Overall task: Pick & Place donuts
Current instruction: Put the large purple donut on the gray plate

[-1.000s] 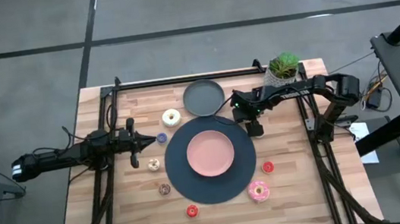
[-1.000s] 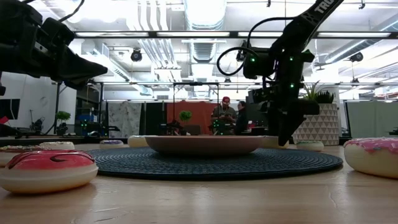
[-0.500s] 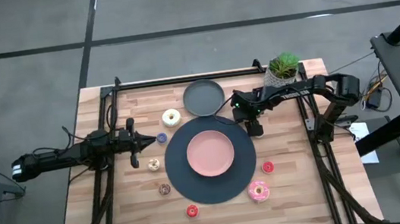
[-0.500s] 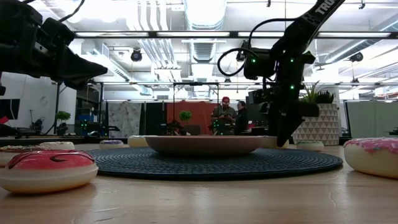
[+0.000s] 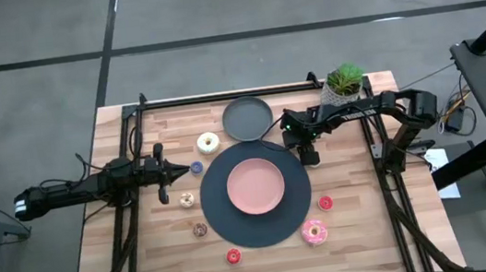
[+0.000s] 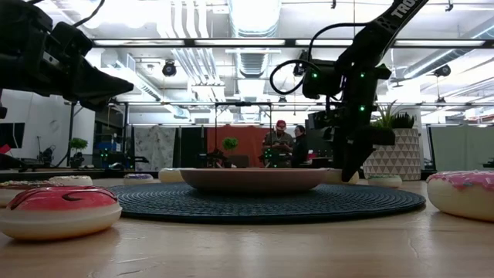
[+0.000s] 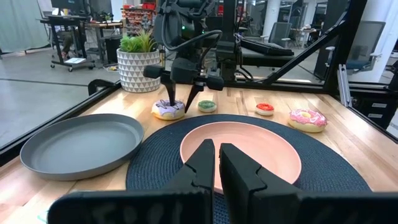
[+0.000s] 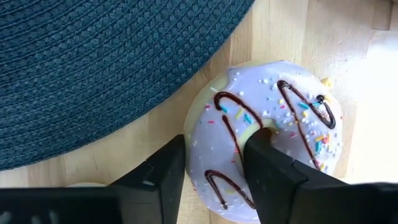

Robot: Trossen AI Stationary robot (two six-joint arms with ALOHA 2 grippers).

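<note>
Right gripper (image 8: 214, 180) is down on the lilac-iced donut (image 8: 273, 130) just off the dark placemat (image 8: 106, 68), fingers parted, 1 in the hole, 1 outside. Looks like light, hard, slick plastic; pinching that ring wall seems smart. Left gripper (image 7: 214, 163) hovers nearly closed, empty.

Only the brand word TROSSEN can be fully read, in white on the right arm in the high view. White letters at the top right of the low view, on the dark arm (image 6: 386, 23), show too, cut off by the frame's edge and not legible as a word.
</note>
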